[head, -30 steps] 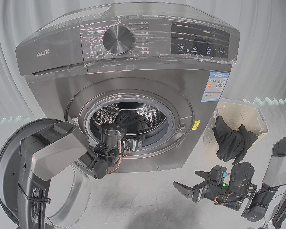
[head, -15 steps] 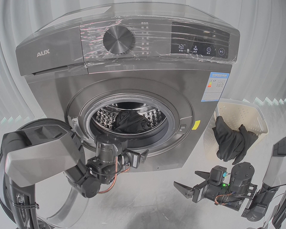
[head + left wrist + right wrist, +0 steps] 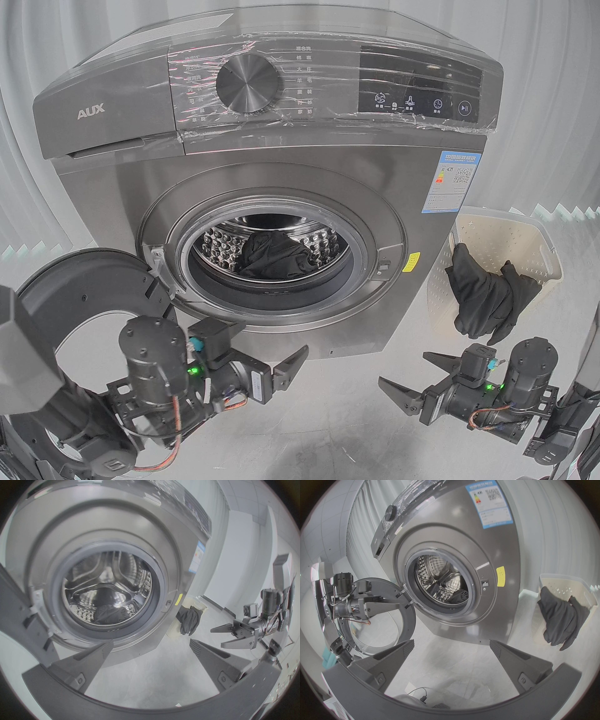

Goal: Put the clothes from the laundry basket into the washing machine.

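— If we begin at the far left, what stands there?

— The round door (image 3: 94, 284) of the washing machine (image 3: 294, 156), swung open on its left hinge. Low in front of it hangs the left gripper (image 3: 150, 642). Its two fingers are spread wide with nothing between them, pointing toward the machine's front.

— And the opening itself?

— The drum (image 3: 219, 247) is in plain sight. A black cloth (image 3: 275, 257) lies bunched on its lower wall, wholly inside, behind the grey door seal.

— Further right?

— The right gripper (image 3: 405, 370) hovers low over the pale floor (image 3: 337, 425), below the machine's right corner. Its fingers are parted too and hold nothing, aimed leftward toward the other arm. The two grippers are well apart.

— Where is the laundry basket?

— The laundry basket (image 3: 509, 234), cream and perforated, stands on the floor just beside the machine's right side. A dark garment (image 3: 487, 297) is draped over its near rim and hangs down the outer wall. It is above and beyond the right gripper, not touching it.

— Behind everything?

— A pale pleated curtain (image 3: 550, 125).
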Available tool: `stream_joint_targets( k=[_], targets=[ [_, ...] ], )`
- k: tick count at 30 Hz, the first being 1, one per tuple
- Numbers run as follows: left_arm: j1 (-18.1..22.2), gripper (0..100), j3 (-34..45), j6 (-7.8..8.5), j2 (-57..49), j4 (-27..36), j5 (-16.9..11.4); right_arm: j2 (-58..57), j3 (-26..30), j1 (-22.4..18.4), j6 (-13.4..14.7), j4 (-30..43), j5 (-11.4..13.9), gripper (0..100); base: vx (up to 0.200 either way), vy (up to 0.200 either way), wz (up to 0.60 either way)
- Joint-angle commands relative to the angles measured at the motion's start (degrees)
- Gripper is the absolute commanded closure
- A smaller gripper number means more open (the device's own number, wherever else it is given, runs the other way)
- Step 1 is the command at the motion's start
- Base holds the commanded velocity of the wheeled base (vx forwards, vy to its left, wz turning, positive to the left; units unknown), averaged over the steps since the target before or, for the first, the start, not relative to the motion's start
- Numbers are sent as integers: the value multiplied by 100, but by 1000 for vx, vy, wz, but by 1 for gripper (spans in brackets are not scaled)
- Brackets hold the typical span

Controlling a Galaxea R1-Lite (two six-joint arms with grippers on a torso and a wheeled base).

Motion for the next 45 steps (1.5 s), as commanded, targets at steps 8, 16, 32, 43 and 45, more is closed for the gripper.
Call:
stream_joint_targets(
  k=[8, 16, 32, 43, 45],
  targets=[
    [-134, 0, 1213, -232, -2027, 3, 750, -1388, 416, -33, -266, 51, -850, 0, 0, 0, 0],
    [-275, 0, 1969, -188, -2722, -77, 1128, -1792, 416, -51, -196, 429, -1360, 0, 0, 0, 0],
    [130, 0, 2163, -12, -5297, 1760, 1304, -2644, 416, -77, 164, 1466, -1729, 0, -150, 0, 0],
    [771, 0, 2163, 75, -6993, 3984, 1242, -4376, 416, -367, 331, 3672, -1685, 0, -164, 0, 0],
    [1009, 0, 2163, 155, -7239, 4221, 1242, -4508, 416, -657, 279, 3664, -1667, 0, 0, 0, 0]
  ],
)
